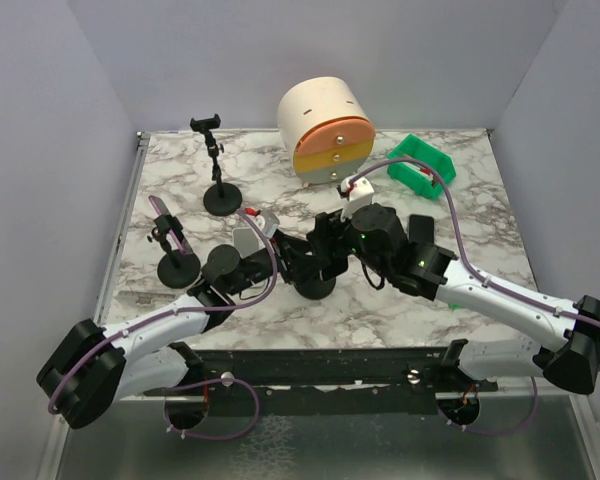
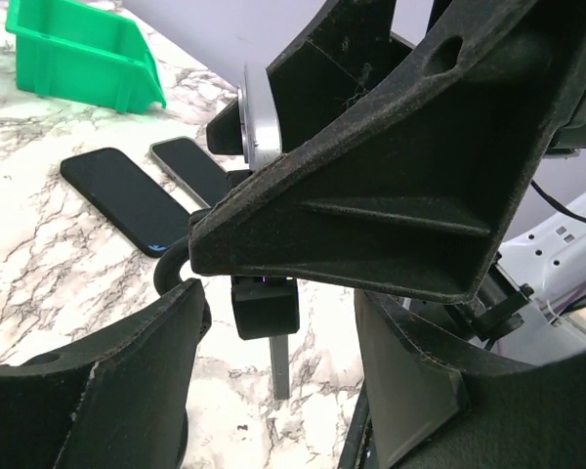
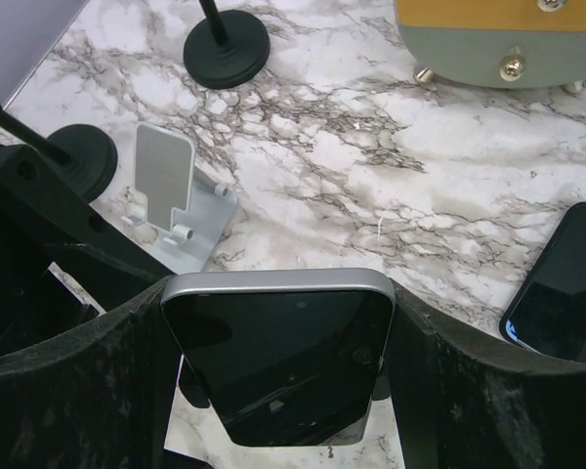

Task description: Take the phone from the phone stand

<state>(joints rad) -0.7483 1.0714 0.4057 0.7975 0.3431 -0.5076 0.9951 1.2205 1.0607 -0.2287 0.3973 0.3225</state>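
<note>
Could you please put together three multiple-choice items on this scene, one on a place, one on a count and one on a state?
1. Where on the table does the green bin stand?
A. At the far right, beside the round drawer unit
B. At the near left corner
C. On top of an arm's base

2. How many flat phones lie on the marble in the left wrist view?
A. None
B. Two
C. Four

3. What is the state of the right end effector?
A. Open over bare marble
B. Shut on a cable
C. Shut on the held phone

Answers:
1 A: the top view shows the bin just right of the drawer unit, at the far side.
2 B: two dark slabs lie side by side there.
3 C: the right wrist view shows its fingers against both edges of the phone.
</note>
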